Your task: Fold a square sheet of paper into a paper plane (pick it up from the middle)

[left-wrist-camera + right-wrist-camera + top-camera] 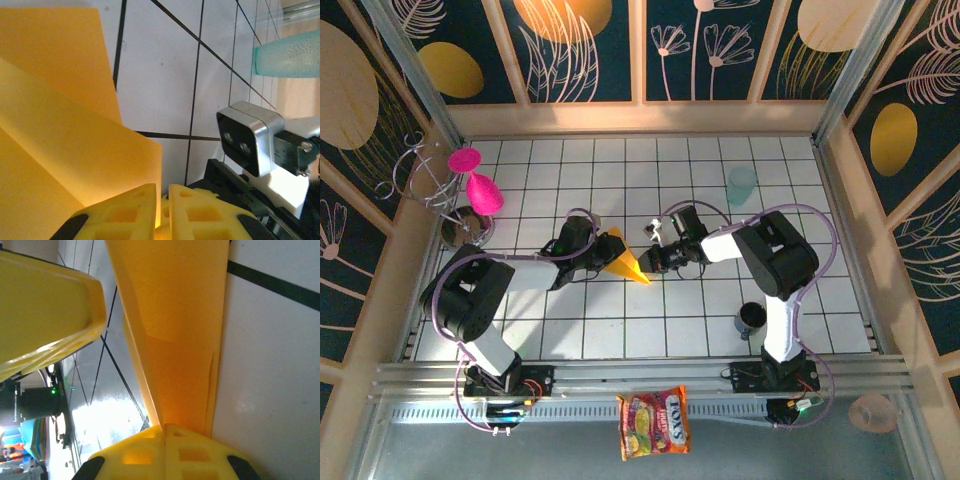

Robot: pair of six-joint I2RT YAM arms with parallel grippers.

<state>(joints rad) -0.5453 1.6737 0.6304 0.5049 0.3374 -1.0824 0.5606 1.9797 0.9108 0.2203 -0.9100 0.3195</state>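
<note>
pincers, top view: left pincer [599,252] and right pincer [656,260], both mine, meet at frame centre on the paper plane [626,263], a half-folded orange wedge with its tip pointing lower right.
left wrist view: left pincer [161,197] slightly open at the paper's edge, bottom centre.
right wrist view: right pincer [164,434] clamped on the narrow end, bottom centre.
step: mid-fold, i judge.
next: one side holds firm, the other presses the crease.

Bright even light overhead; close yellow fingers [125,210] blur softly, glare whitening the table [112,412].
</note>
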